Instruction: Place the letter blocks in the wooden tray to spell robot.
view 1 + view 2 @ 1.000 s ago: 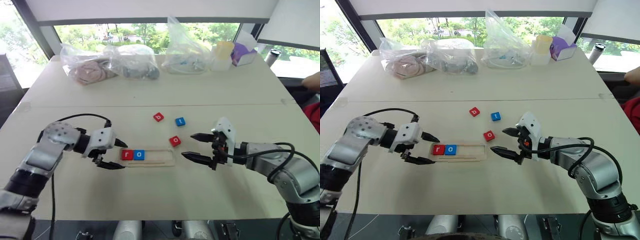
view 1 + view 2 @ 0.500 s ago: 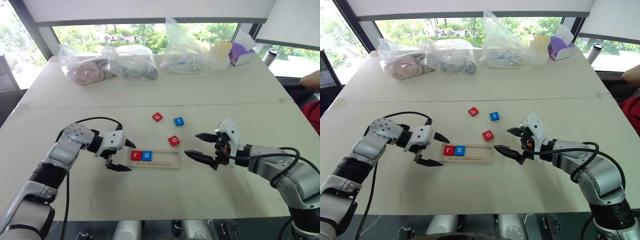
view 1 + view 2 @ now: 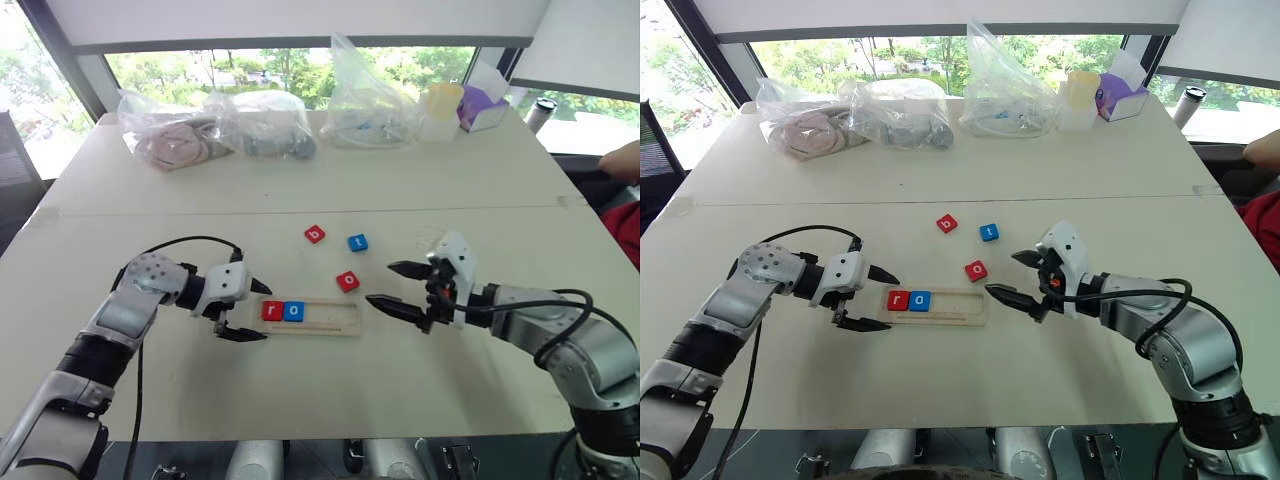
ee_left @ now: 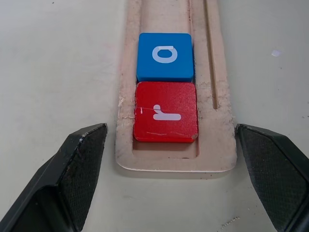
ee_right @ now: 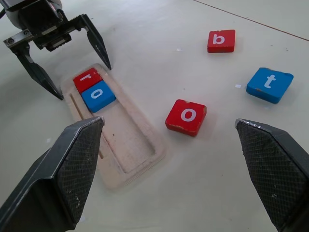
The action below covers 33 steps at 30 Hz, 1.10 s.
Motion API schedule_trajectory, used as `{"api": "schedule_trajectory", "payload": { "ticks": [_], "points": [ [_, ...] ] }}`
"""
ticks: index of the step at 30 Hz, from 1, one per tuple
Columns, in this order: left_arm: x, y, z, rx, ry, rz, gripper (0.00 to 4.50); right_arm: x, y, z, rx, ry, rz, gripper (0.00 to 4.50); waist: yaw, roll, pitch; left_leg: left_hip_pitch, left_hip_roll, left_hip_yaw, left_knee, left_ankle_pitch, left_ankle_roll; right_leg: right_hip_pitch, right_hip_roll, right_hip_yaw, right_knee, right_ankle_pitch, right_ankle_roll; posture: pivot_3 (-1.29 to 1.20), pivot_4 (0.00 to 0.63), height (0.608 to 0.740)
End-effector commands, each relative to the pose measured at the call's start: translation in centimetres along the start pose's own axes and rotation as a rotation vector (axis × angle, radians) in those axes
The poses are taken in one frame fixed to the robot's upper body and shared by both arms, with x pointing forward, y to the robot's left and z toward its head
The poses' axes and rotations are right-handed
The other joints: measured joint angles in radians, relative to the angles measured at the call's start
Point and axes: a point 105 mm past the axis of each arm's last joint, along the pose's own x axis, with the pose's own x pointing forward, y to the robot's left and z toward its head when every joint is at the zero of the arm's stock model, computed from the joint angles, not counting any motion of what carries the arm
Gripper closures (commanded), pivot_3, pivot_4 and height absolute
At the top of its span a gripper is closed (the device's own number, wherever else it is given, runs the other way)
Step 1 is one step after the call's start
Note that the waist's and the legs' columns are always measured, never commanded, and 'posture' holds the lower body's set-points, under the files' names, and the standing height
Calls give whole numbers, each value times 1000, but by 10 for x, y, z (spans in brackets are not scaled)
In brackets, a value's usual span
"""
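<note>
The wooden tray lies in the middle of the table, with a red r block and a blue o block side by side at its left end. Beyond the tray, loose on the table, lie a red b block, a blue t block and a red o block. My left gripper is open, with one finger on each side of the tray's left end, holding nothing. My right gripper hangs open and empty just off the tray's right end, near the red o block.
Along the table's far edge stand clear plastic bags, a pale cup and a purple box. A person's arm shows at the right edge. A seam crosses the table behind the loose blocks.
The camera has shifted a little. Both grippers stay open at the tray's two ends, and the tray has moved a little to the right with its two blocks.
</note>
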Motion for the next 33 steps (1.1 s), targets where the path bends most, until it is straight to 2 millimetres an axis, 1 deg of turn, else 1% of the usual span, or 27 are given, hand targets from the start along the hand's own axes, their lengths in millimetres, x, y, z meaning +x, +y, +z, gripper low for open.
{"api": "schedule_trajectory", "payload": {
  "ticks": [1,2,3,4,9,14,17,21,23,24,27,30,33],
  "points": [
    [5,-5,-9,-45,29,-4,583,0,1,9,-31,-34,6,0,0,0,0,0,0,0,0,0,0,0,0,0,0,0,0,0,150,740],
    [5,-5,-10,-46,30,-3,814,0,1,9,-30,-34,5,0,0,0,0,0,0,0,0,0,0,0,0,0,0,0,0,0,150,740],
    [5,-5,-10,-43,32,0,1213,0,1,9,-30,-34,4,0,0,0,0,0,0,0,0,0,0,0,0,0,0,0,0,0,150,740],
    [5,-4,-10,-43,33,2,1376,0,1,8,-29,-34,3,0,0,0,0,0,0,0,0,0,0,0,0,0,0,0,0,0,150,740],
    [4,-3,-13,-37,53,13,1375,-1,1,7,-26,-33,-4,0,-1,0,0,0,0,0,0,0,0,0,0,0,0,0,0,0,150,740],
    [-9,23,-20,-40,79,131,1375,0,0,7,-24,-36,-10,0,0,0,0,0,0,0,0,1,2,0,0,0,0,0,0,0,150,740],
    [-12,28,-23,-33,90,141,1375,1,1,7,-23,-37,-8,0,-3,0,0,0,0,0,0,2,3,0,0,0,0,0,-1,0,150,740],
    [-10,30,-22,-16,95,113,1375,2,1,7,-24,-38,-6,0,-5,0,0,1,0,0,0,2,4,0,0,0,1,0,-4,0,150,740],
    [-9,29,-21,-15,93,91,330,2,1,7,-25,-38,-8,0,-5,0,0,1,0,0,0,2,4,0,1,0,2,1,-3,0,150,740],
    [-8,29,-20,-21,89,82,10,2,1,7,-25,-38,-8,0,-5,0,0,1,0,0,0,2,4,0,1,0,2,2,-2,0,150,740],
    [-6,31,-20,-2,93,98,10,2,3,8,-26,-38,-4,0,-7,0,0,1,0,0,0,2,4,0,1,0,2,2,-1,0,150,740],
    [-9,32,-21,8,96,116,10,5,6,9,-27,-40,4,0,-5,0,0,1,0,0,0,2,4,0,1,0,2,2,-1,0,150,740],
    [-20,33,-16,12,92,139,10,17,15,21,-47,-73,25,0,-8,0,0,2,0,0,0,2,4,0,1,0,2,2,-2,0,150,740]
  ]
}}
